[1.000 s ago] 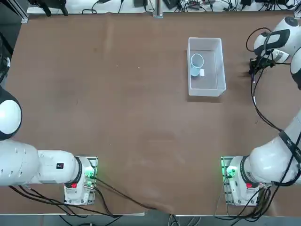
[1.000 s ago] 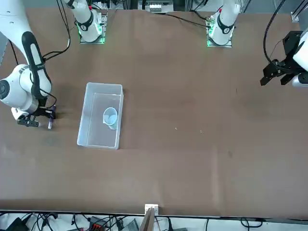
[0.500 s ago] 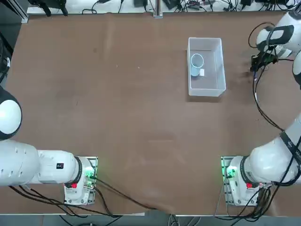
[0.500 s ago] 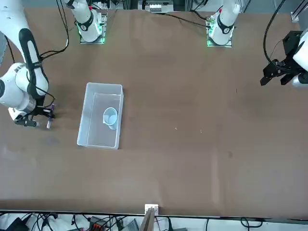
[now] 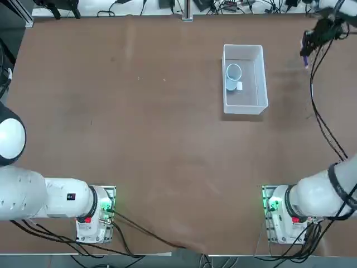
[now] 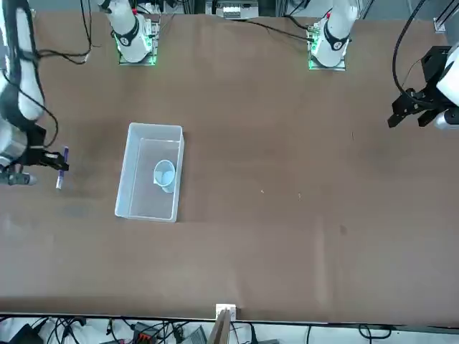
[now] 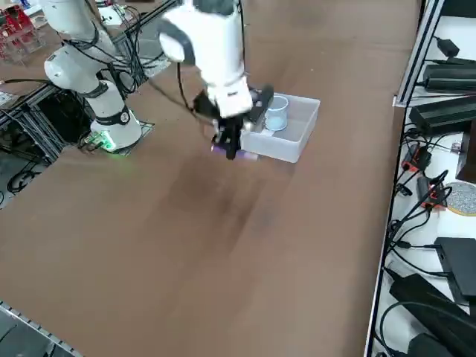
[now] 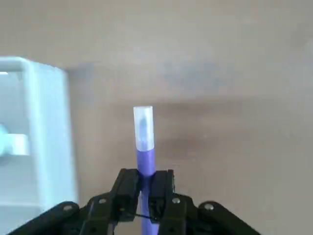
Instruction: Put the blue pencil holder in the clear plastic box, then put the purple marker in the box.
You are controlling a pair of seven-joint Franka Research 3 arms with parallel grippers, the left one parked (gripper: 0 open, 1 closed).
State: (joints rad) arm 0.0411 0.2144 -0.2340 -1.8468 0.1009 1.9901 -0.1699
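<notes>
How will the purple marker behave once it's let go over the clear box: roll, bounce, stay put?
The purple marker looks stiff and light: it stands straight out from the shut right tool, no sag. Round and thin, it would likely roll on landing. The clear plastic box has walls that should stop it. It might knock the blue pencil holder inside.

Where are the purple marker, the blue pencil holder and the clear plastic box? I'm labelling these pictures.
purple marker [image 8: 144, 128]: right wrist view, on its whitish tip.
blue pencil holder [image 5: 232, 75]: top view, on its rim.
clear plastic box [image 6: 132, 168]: front view, on its side wall.
</notes>
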